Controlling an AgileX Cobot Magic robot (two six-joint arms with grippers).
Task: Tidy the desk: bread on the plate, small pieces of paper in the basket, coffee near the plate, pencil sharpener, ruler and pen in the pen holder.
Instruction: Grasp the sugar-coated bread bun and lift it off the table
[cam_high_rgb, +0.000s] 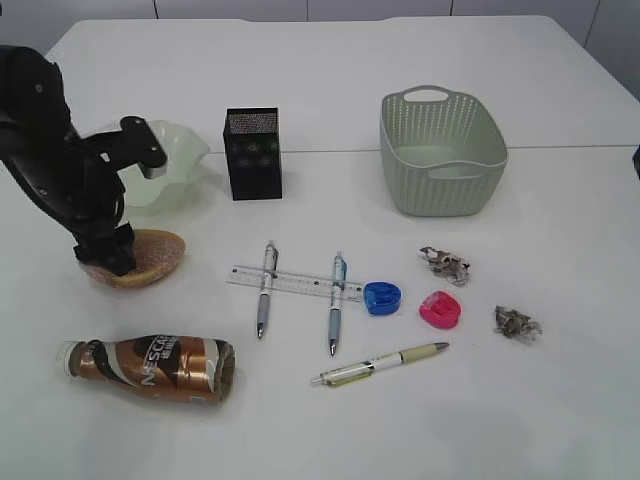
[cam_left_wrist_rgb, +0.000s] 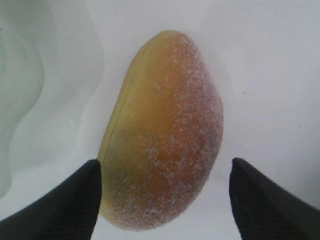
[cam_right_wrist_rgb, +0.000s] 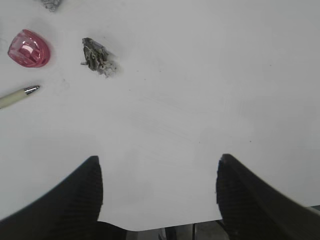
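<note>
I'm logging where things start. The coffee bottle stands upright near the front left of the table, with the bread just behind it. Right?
Not quite. The coffee bottle lies on its side, not upright; the exterior view shows it. It is at the front left, with the bread just behind it.

A lab-like test bench: plain white table (cam_high_rgb: 560, 90) with staged desk items

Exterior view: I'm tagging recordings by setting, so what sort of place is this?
Probably a staged desk-tidying setup in a lab or office: a plain white table with pens and a ruler, a black pen holder, and a basket.
</note>
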